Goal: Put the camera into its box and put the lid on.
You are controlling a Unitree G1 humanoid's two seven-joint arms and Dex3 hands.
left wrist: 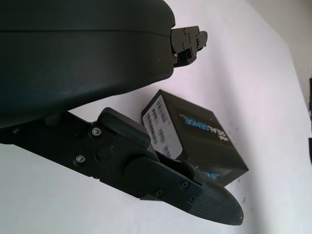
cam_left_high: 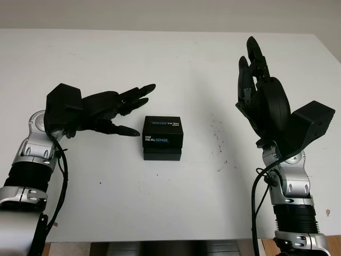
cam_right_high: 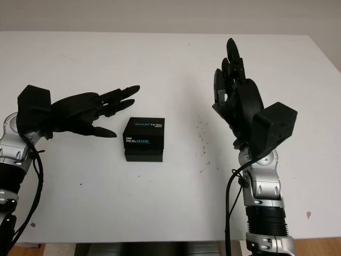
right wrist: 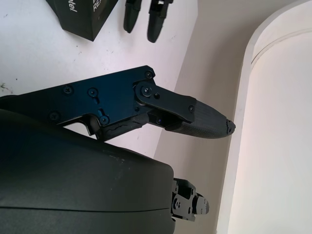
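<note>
A black camera box (cam_left_high: 163, 137) printed "Intel RealSense" stands near the middle of the white table (cam_left_high: 176, 64). Its lid sits on the base, shifted a little toward the far side, so a strip of the base shows at the front. The camera itself is hidden. My left hand (cam_left_high: 125, 109) hovers just left of the box, open, fingertips close to its upper left corner and holding nothing. In the left wrist view the box (left wrist: 195, 136) lies right beyond the fingers (left wrist: 195, 195). My right hand (cam_left_high: 256, 80) is raised to the right of the box, open, well apart from it.
Small dark specks (cam_left_high: 218, 133) mark the table to the right of the box. The table's front edge (cam_left_high: 160, 240) runs just before my arms, and its right edge (cam_right_high: 327, 58) lies beyond the right hand.
</note>
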